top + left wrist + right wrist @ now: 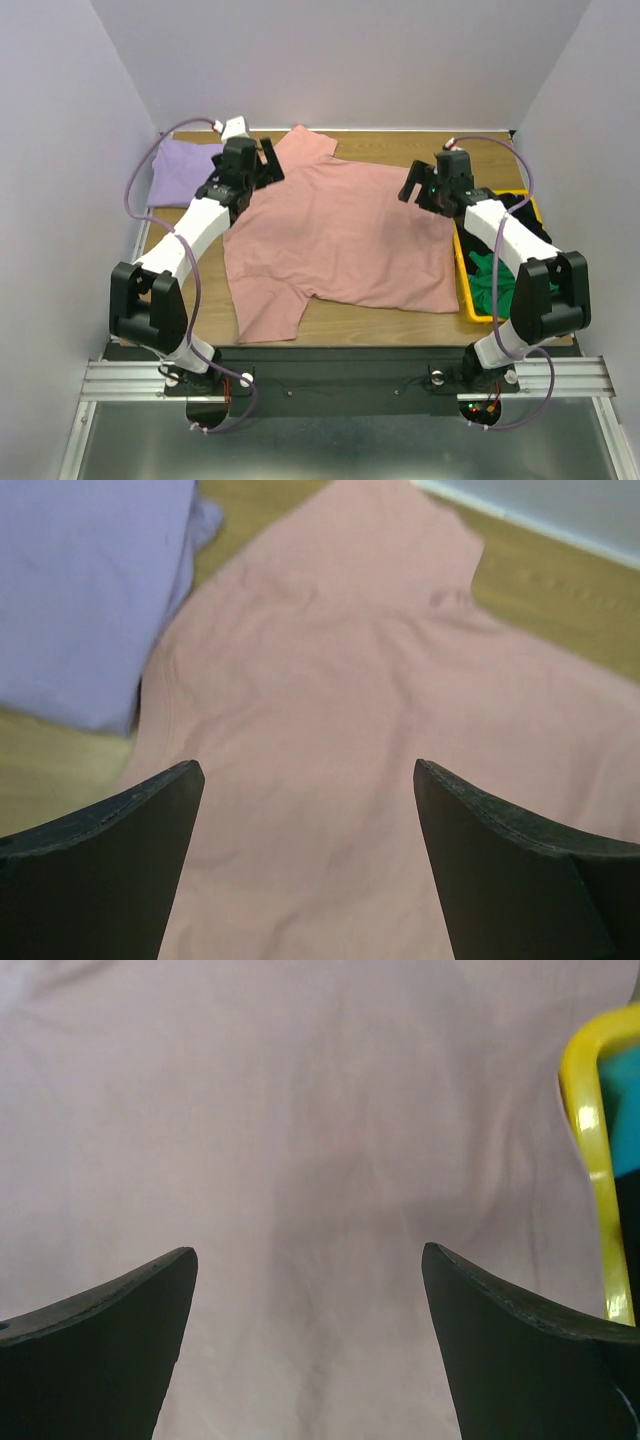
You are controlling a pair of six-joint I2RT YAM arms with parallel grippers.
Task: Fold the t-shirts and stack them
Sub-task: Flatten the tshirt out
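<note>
We are hovering our left gripper (272, 163) and right gripper (412, 185), both spread wide and empty, over the dusty pink cotton t-shirt (340, 240) lying flat on the wooden desk (400, 150), between a folded lavender t-shirt (185, 170) and a yellow plastic bin (592, 1150) crowding its right edge.

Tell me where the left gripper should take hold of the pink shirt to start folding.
Probably the far sleeve of the pink shirt: it juts out flat at the far side, offering a free edge. Bring the open left gripper straight down over that edge, since the cloth lies flat on the table.
</note>
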